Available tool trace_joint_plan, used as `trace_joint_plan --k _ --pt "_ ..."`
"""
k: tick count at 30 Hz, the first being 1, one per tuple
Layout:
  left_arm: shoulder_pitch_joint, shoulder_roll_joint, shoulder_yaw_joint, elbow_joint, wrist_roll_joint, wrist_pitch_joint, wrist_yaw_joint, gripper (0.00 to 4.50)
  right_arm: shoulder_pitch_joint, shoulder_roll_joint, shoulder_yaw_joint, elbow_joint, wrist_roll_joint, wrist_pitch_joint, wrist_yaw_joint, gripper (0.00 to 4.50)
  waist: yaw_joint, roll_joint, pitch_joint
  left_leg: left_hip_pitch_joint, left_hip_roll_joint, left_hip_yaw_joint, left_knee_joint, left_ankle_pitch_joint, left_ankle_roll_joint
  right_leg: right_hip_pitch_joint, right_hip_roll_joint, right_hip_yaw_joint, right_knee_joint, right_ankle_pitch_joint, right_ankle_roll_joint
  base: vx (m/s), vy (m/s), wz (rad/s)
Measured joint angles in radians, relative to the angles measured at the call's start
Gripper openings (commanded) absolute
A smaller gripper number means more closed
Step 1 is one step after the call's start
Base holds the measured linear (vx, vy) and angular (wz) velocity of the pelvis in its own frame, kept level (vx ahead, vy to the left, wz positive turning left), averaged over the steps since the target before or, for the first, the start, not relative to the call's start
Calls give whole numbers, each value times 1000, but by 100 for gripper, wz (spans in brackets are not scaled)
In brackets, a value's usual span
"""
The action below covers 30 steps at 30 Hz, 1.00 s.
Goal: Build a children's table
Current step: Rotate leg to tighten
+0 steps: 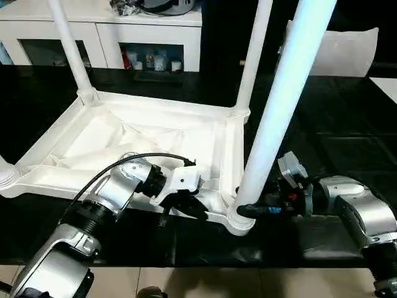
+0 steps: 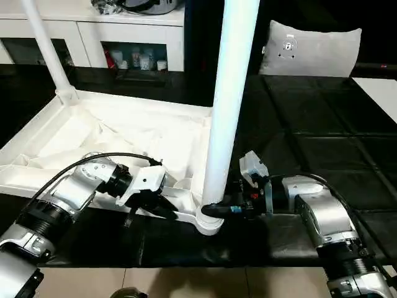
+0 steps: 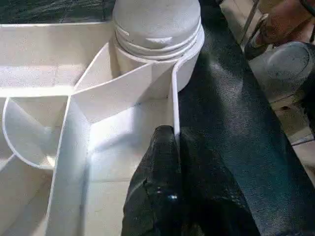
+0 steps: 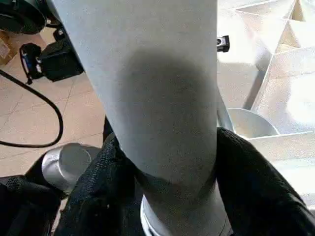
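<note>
A black tabletop surface (image 1: 347,143) is carrying the work, with white cabinets (image 1: 105,31) along the back wall and a grey cushion (image 2: 313,49) lying off to the right. On this surface the white plastic tabletop (image 1: 142,146) is lying upside down, its ribbed underside facing up. 4 white legs are standing upright in its corner sockets: the far-left leg (image 1: 71,49), the near-left leg, the far-right leg (image 1: 253,59) and the near-right leg (image 1: 282,105), the last one rising from the near-right socket (image 1: 239,220). The right gripper (image 1: 248,211) is wrapping its 2 black fingers (image 4: 256,182) around the base of that near-right leg, grasping it just above the socket. The left gripper (image 1: 186,208) is clenched, its fingers (image 3: 167,182) pinching the thin near rim (image 3: 174,105) of the tabletop just beside the same socket.
</note>
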Motion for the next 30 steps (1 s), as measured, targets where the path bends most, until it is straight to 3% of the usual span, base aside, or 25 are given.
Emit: trace_joint_plan --k 6,9,14,17,20,24,26,30 --pt "0 -18 11 0 -10 54 17 0 52 9 -31 -66 24 55 -72 203 3 0 0 1 0 0 0 0 0 1 0 0 0 -1 2 0 0 0" --pt "0 -32 46 -1 2 133 110 0 54 86 -66 -68 -5 67 -221 202 -5 0 0 3 0 -1 0 1 -1 2 0 0 1 -2 5 0 0 0" --pt "-3 -98 104 -2 31 254 306 0 12 220 -124 -33 -80 80 -518 198 -60 0 0 1 -1 0 0 2 -3 2 0 1 -1 -2 5 0 0 0" --pt "-15 -156 122 -2 45 319 426 0 -12 282 -151 -22 -119 87 -686 197 -80 -1 0 0 -1 0 -1 2 -3 0 0 1 -1 -1 6 0 0 0" --pt "-15 -227 145 -2 63 355 558 0 -31 375 -200 -7 -141 91 -871 196 -85 -1 0 -2 0 0 -4 2 -3 -4 1 1 -1 0 4 0 0 0" --pt "-16 -283 147 -2 81 359 664 0 -53 406 -219 16 -173 59 -962 196 -83 -1 0 -3 -1 0 -8 1 -1 -6 2 0 -2 -1 0 0 0 0" --pt "-17 -286 147 -2 82 361 674 0 -53 415 -229 20 -171 53 -965 251 -83 0 0 -4 -1 0 -9 3 4 -6 2 0 -2 -3 0 0 0 0" --pt "-17 -285 147 -5 81 362 666 0 -51 424 -242 20 -148 53 -960 276 -82 0 0 -2 -1 0 -9 3 5 -7 2 0 -2 -3 -1 0 0 0"
